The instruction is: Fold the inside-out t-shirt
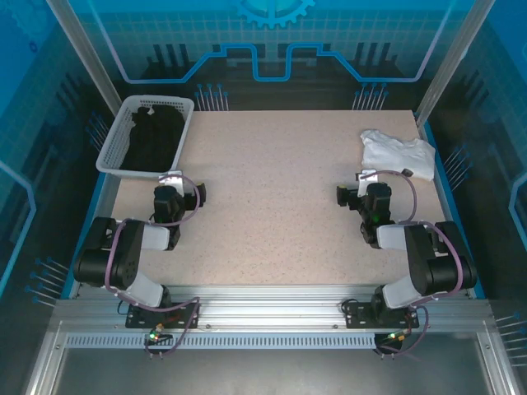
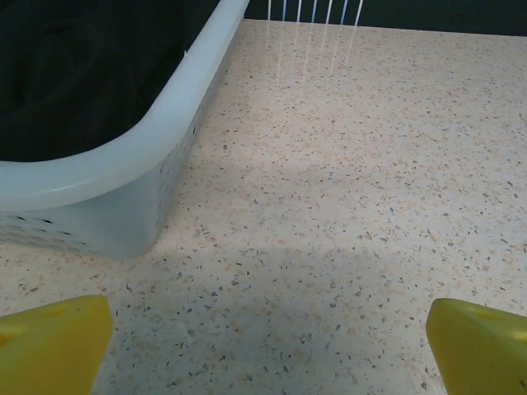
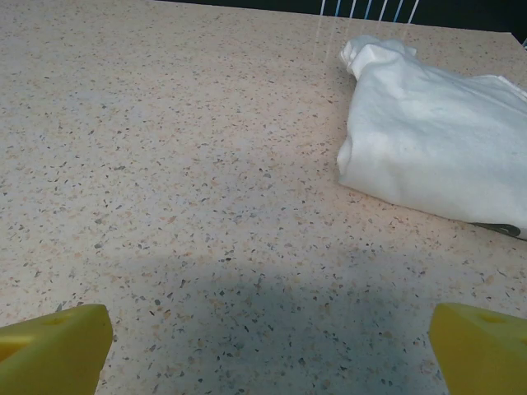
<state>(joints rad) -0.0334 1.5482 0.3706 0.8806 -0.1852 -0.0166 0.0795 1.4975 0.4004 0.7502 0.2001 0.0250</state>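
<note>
The left gripper (image 2: 263,355) and the right gripper (image 3: 268,355) both stand with jaws wide apart, holding nothing. The black t-shirt (image 1: 152,136) lies bunched inside the white basket (image 1: 132,172), just beside the left gripper. It looks soft, light and limp, so pinching a top fold seems best.

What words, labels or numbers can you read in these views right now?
No readable text anywhere.
Blue gear-shaped emblem, top of overhead view: a sign, no letters.
Dark patch at the white folded cloth garment's edge: too blurred to read.
Black cloth t-shirt in the white plastic basket: no label showing.
</note>
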